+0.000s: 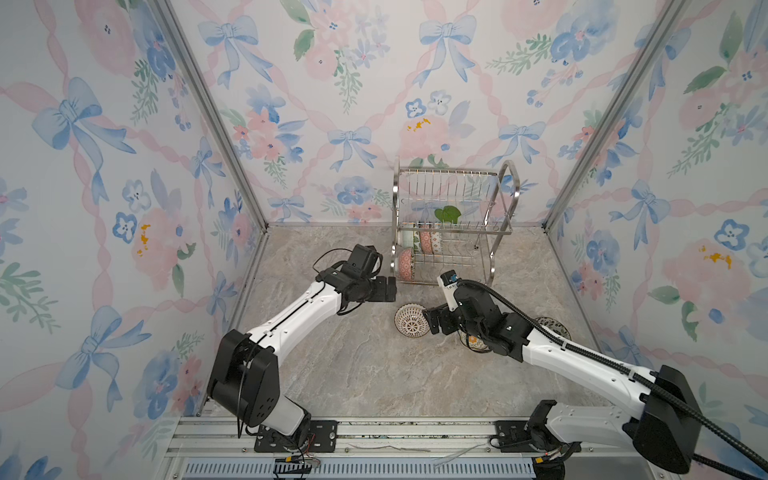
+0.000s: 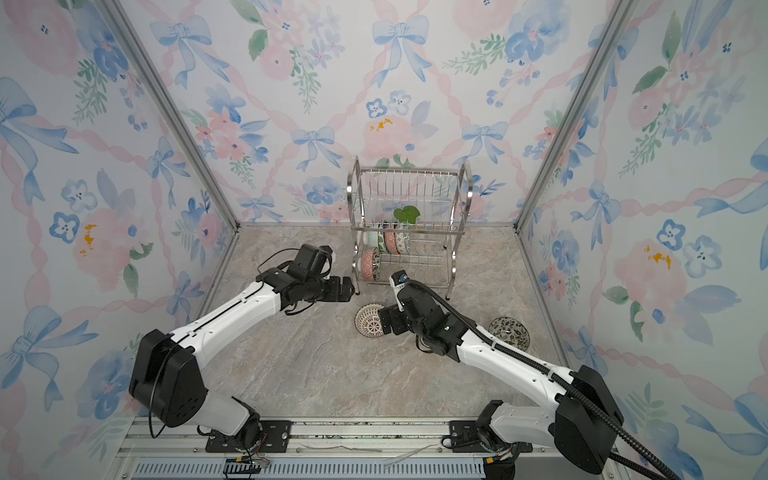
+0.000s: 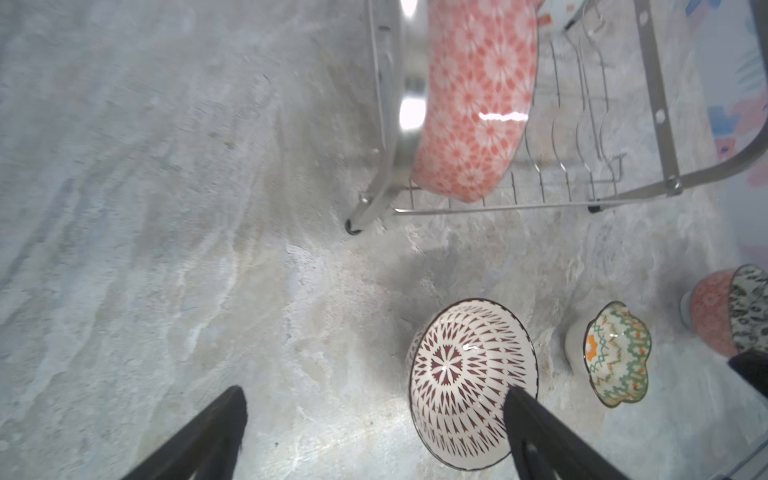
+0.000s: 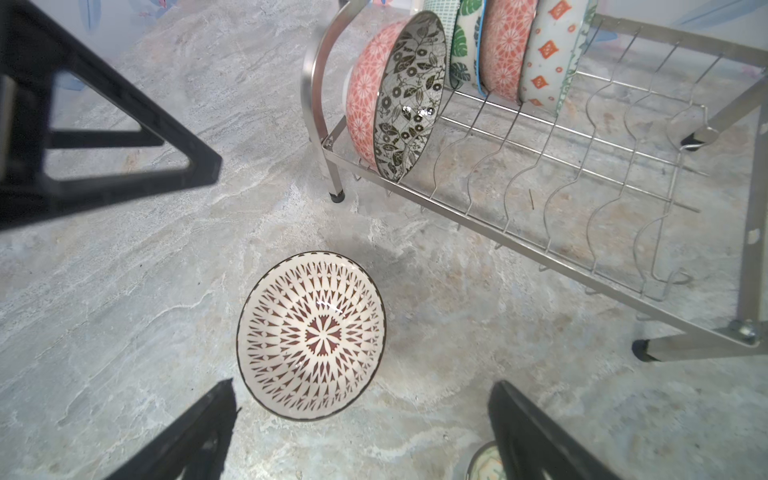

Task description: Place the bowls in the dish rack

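My left gripper (image 3: pixel 374 392) and right gripper (image 4: pixel 361 385) gape wide, empty. A coral bowl (image 4: pixel 409 95) stands on edge in the dish rack's (image 4: pixel 315 75) lower tier; a lattice bowl (image 4: pixel 311 334) sits mouth-up before it.

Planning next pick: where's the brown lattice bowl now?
In both top views the brown lattice bowl sits on the table, just in front of the dish rack, beside the right gripper.

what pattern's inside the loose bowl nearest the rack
Brown-on-white starburst lattice on that bowl, clearest in the right wrist view.
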{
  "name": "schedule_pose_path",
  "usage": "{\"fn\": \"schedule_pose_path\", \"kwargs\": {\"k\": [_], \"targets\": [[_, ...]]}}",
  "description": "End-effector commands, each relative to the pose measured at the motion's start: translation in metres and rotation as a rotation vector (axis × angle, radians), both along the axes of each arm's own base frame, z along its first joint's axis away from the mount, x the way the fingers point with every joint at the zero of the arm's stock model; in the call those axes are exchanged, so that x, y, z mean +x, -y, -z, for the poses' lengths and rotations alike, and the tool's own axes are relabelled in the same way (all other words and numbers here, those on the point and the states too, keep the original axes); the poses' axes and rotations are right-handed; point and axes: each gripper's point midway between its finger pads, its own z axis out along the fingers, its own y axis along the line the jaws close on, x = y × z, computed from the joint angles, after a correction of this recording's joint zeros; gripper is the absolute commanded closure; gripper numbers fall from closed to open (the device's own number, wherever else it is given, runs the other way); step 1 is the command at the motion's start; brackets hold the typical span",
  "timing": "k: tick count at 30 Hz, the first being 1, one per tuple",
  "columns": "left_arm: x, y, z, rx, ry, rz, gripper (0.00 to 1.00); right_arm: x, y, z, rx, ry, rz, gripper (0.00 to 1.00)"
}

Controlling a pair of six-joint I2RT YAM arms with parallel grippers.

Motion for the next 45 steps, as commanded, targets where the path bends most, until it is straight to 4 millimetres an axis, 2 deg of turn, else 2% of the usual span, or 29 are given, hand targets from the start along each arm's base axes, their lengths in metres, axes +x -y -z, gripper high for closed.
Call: {"fn": "schedule_pose_path", "kwargs": {"k": [1, 5, 11, 15, 16, 17, 24, 31, 39, 41, 45], "targets": [[-0.013, -0.013, -0.003, -0.083, -0.019, -0.017, 0.02, -0.005, -0.016, 0.005, -0.068, -0.009, -0.035, 0.03], [-0.023, -0.03, -0.008, -0.235, -0.01, -0.063, 0.02, -0.007, -0.044, 0.02, -0.13, -0.022, -0.075, 0.03], [-0.035, -0.037, -0.003, -0.434, -0.006, -0.086, 0.02, -0.009, -0.084, 0.051, -0.205, -0.075, -0.128, 0.02], [-0.038, -0.043, -0.015, -0.479, 0.036, -0.104, 0.02, -0.011, -0.102, 0.076, -0.281, -0.109, -0.155, 0.13], [-0.043, -0.047, -0.006, -0.479, 0.02, -0.116, 0.02, -0.012, -0.105, 0.081, -0.298, -0.115, -0.161, 0.16], [-0.044, -0.049, -0.007, -0.486, 0.024, -0.122, 0.02, -0.013, -0.107, 0.085, -0.31, -0.12, -0.162, 0.19], [-0.049, -0.06, -0.002, -0.511, 0.016, -0.137, 0.02, -0.013, -0.107, 0.11, -0.38, -0.149, -0.136, 0.37], [-0.05, -0.06, 0.001, -0.527, 0.007, -0.14, 0.02, -0.014, -0.105, 0.121, -0.41, -0.152, -0.13, 0.51], [-0.051, -0.059, 0.001, -0.532, 0.003, -0.145, 0.02, -0.014, -0.106, 0.122, -0.417, -0.145, -0.143, 0.73], [-0.051, -0.059, 0.001, -0.533, 0.001, -0.144, 0.02, -0.015, -0.108, 0.121, -0.41, -0.143, -0.155, 0.84], [-0.05, -0.054, -0.001, -0.533, -0.002, -0.133, 0.02, -0.018, -0.111, 0.107, -0.364, -0.126, -0.175, 0.97]]}}
